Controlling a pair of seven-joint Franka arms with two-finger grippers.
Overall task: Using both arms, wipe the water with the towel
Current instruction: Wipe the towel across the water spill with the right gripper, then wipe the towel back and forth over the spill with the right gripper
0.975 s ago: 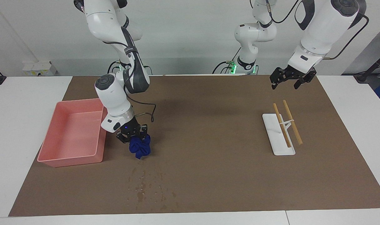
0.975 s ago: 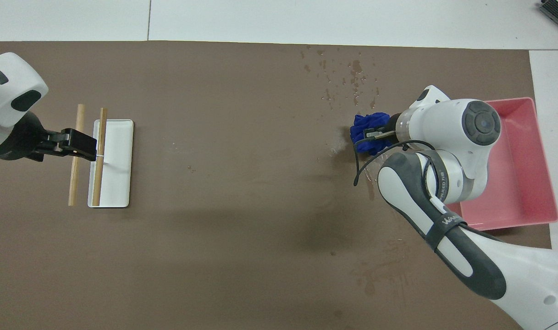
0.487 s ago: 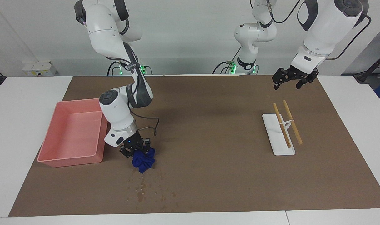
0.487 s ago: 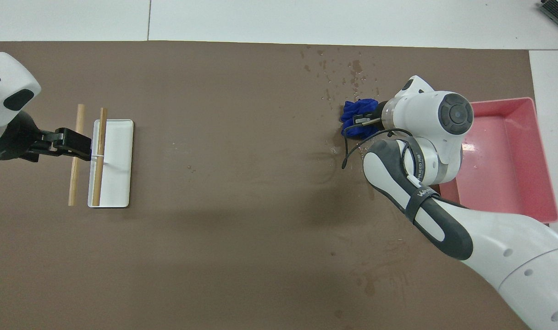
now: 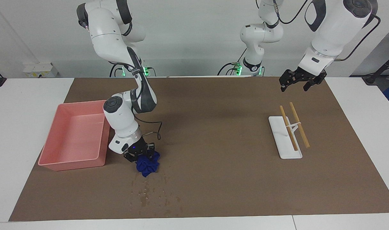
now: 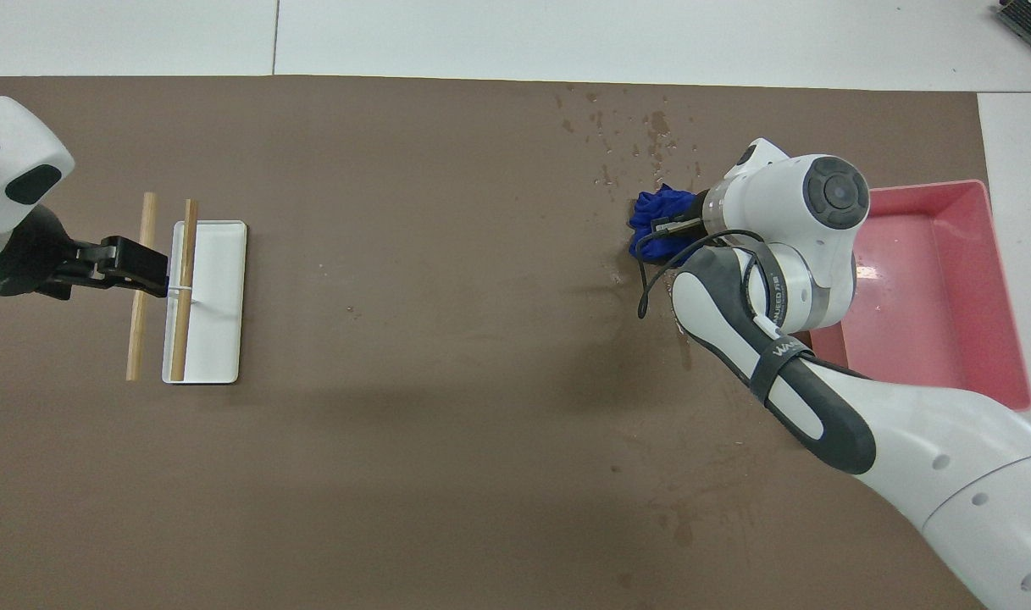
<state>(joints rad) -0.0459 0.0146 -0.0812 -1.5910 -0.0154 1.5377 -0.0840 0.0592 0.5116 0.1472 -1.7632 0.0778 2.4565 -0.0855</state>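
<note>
The blue towel (image 5: 147, 166) is a wrinkled bundle held in my right gripper (image 5: 140, 157), which is shut on it and presses it down onto the brown mat beside the pink tray's corner. In the overhead view the towel (image 6: 656, 219) sticks out from under the right gripper (image 6: 683, 227). The water (image 5: 149, 191) is a patch of small dark spots just farther from the robots than the towel; it also shows in the overhead view (image 6: 642, 140). My left gripper (image 5: 299, 81) hangs open and empty in the air over the mat, above the wooden sticks, and waits (image 6: 134, 264).
A pink tray (image 5: 73, 163) (image 6: 1002, 280) stands at the right arm's end, close against the right arm's wrist. A white tray (image 5: 285, 143) with two wooden sticks (image 5: 298, 124) lies at the left arm's end. Faint wet streaks (image 6: 693, 508) mark the mat nearer the robots.
My right gripper has carried the towel down and away from the robots, toward the water spots, and the towel now rests on the mat. The left gripper held still.
</note>
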